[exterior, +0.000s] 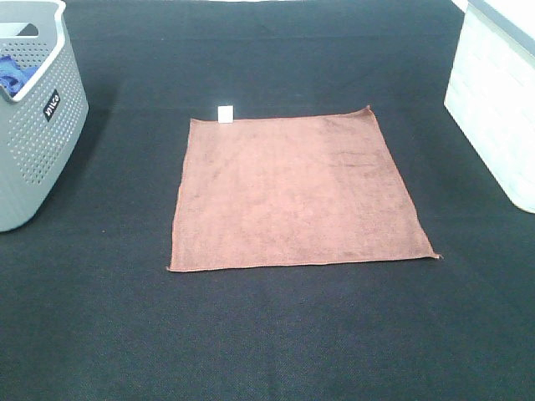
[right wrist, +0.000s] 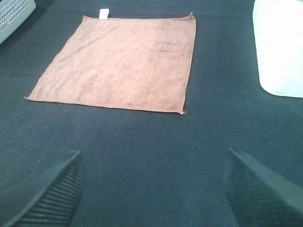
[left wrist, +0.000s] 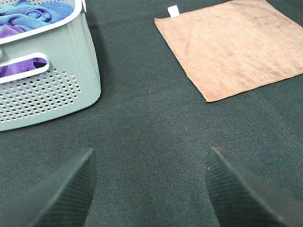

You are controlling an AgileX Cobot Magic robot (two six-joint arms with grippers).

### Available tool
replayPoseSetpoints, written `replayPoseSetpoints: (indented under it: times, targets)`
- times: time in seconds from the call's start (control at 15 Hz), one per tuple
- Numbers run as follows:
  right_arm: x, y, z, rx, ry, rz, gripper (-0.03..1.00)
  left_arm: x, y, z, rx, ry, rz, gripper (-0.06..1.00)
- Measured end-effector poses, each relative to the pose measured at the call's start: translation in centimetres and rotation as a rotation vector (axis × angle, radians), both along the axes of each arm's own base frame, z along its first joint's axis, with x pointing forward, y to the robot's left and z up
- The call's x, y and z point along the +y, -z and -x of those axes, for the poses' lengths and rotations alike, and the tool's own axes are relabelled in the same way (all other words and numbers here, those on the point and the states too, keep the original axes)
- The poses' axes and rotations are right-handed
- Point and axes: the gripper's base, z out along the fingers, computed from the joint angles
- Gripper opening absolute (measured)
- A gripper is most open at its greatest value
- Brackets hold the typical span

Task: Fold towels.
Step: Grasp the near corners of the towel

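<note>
While the reddish-brown square microfibre towel (exterior: 297, 192) lies flat on the black cloth desk (exterior: 267, 342), left gripper (left wrist: 150, 153) and right gripper (right wrist: 154, 153) hang released short of it; risk: uneven corner pinches skew the fold.

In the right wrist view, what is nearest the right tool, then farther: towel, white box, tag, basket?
1. Towel, straight ahead.
2. White box, on the right side.
3. Tag, at the towel's far corner, and basket, far left: too close to call.
</note>
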Motion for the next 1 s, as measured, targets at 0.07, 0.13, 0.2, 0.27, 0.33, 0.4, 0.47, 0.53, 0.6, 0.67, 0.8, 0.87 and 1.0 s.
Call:
replayPoseSetpoints:
  times: [0.07,0.13,0.2,0.27,0.33,0.4,0.47,0.53,0.6,0.67,0.8,0.87,1.0]
  targets:
    - [0.0,0.0,0.0,0.0,0.0,0.0,0.76,0.0,0.0,0.0,0.0,0.0,0.0,0.64]
    - [0.0,0.0,0.0,0.0,0.0,0.0,0.76,0.0,0.0,0.0,0.0,0.0,0.0,0.64]
    - [0.0,0.0,0.0,0.0,0.0,0.0,0.76,0.0,0.0,0.0,0.0,0.0,0.0,0.64]
    - [0.0,0.0,0.0,0.0,0.0,0.0,0.76,0.0,0.0,0.0,0.0,0.0,0.0,0.64]
    - [0.0,0.0,0.0,0.0,0.0,0.0,0.76,0.0,0.0,0.0,0.0,0.0,0.0,0.64]
    - [0.0,0.0,0.0,0.0,0.0,0.0,0.76,0.0,0.0,0.0,0.0,0.0,0.0,0.64]
    - [0.0,0.0,0.0,0.0,0.0,0.0,0.76,0.0,0.0,0.0,0.0,0.0,0.0,0.64]
    - [0.0,0.0,0.0,0.0,0.0,0.0,0.76,0.0,0.0,0.0,0.0,0.0,0.0,0.64]
    - [0.0,0.0,0.0,0.0,0.0,0.0,0.76,0.0,0.0,0.0,0.0,0.0,0.0,0.64]
    - [0.0,0.0,0.0,0.0,0.0,0.0,0.76,0.0,0.0,0.0,0.0,0.0,0.0,0.64]
    - [0.0,0.0,0.0,0.0,0.0,0.0,0.76,0.0,0.0,0.0,0.0,0.0,0.0,0.64]
    - [0.0,0.0,0.0,0.0,0.0,0.0,0.76,0.0,0.0,0.0,0.0,0.0,0.0,0.64]
    - [0.02,0.0,0.0,0.0,-0.002,-0.002,0.76,0.0,0.0,0.0,0.0,0.0,0.0,0.64]
